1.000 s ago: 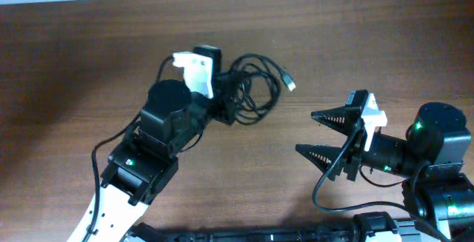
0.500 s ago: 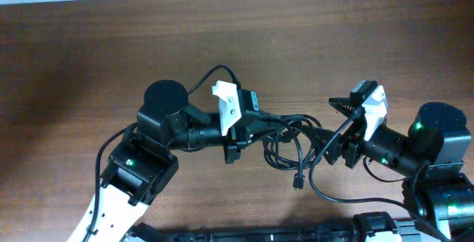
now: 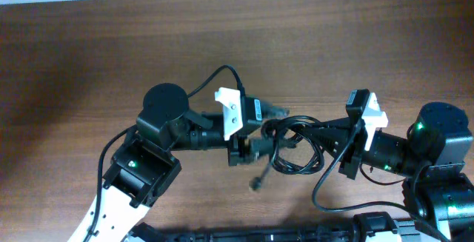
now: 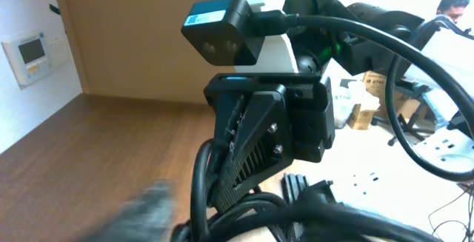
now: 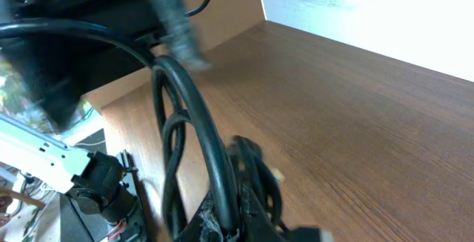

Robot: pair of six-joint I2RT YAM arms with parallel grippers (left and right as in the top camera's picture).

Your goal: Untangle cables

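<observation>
The cables (image 3: pixel 296 149) are a bundle of thin black loops hanging between my two grippers over the middle of the table. A plug end (image 3: pixel 258 183) dangles low on the left side of the bundle. My left gripper (image 3: pixel 263 132) is open, its fingers apart above and below the loops' left part. My right gripper (image 3: pixel 335 140) is shut on the bundle's right end. In the right wrist view one black cord (image 5: pixel 196 123) runs down into my right gripper (image 5: pixel 226 216), pinched between the jaws. The left wrist view has the cables (image 4: pixel 296 212) across the bottom and the right fingers (image 4: pixel 252 146) facing it.
The brown wooden table (image 3: pixel 111 49) reaches to a white strip at the far edge. The left arm's own thicker wire (image 3: pixel 215 75) arches over its wrist. The right arm's body (image 3: pixel 437 146) stands at the front right, and dark arm bases line the front edge.
My left gripper carried the bundle from the back to the middle, then opened. My right gripper shut on the cables. The plug end swung to the lower left.
</observation>
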